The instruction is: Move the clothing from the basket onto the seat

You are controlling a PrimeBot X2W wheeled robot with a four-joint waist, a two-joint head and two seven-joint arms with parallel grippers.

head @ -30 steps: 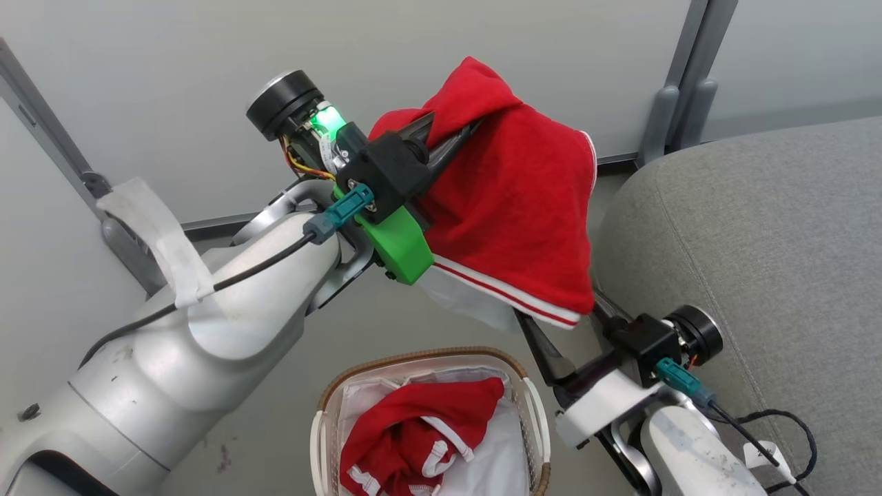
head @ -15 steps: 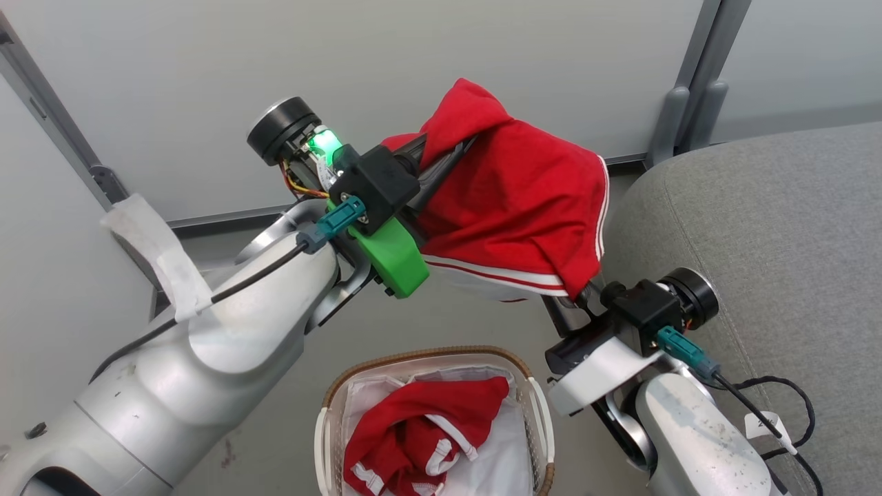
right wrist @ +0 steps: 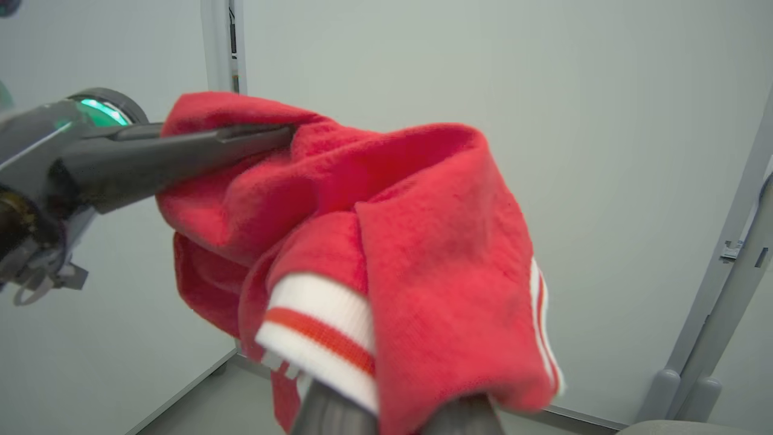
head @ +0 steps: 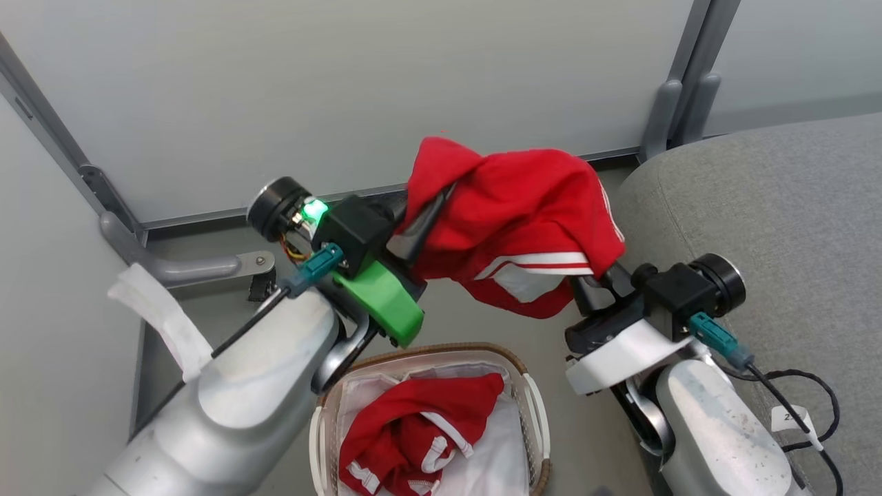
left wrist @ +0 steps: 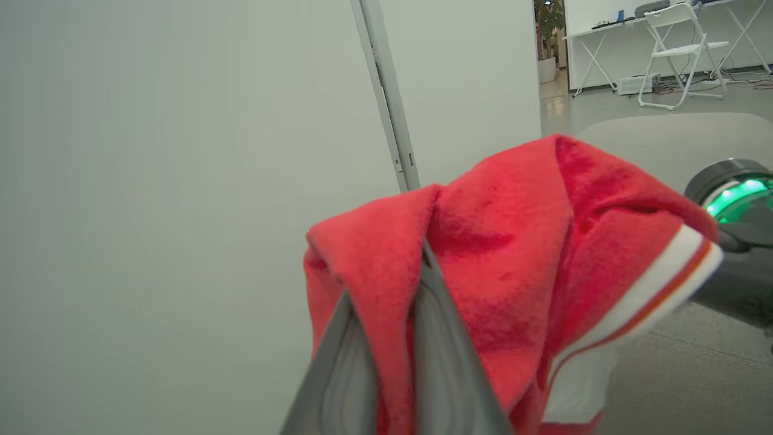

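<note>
A red piece of clothing [head: 513, 217] with white stripe trim hangs in the air between my two grippers, above the basket and left of the seat. My left gripper [head: 431, 207] is shut on its upper left fold; the left wrist view shows fabric [left wrist: 513, 260] pinched between the fingers [left wrist: 441, 338]. My right gripper [head: 594, 279] is shut on the striped hem, with its fingertips buried under the cloth [right wrist: 435, 241]. Another red garment [head: 413, 441] lies crumpled in the white basket [head: 427, 353] below. The grey seat [head: 758, 227] stands to the right.
A pale wall panel [head: 344, 89] with grey posts [head: 661, 110] stands close behind the garment. A metal foot bracket [head: 200, 265] lies on the floor at left. A black cable [head: 806, 427] trails over the seat's front beside my right forearm.
My right gripper has shut on the garment's hem. My left arm has brought the garment lower, and it now bunches between the two grippers. The head camera has shifted a little.
</note>
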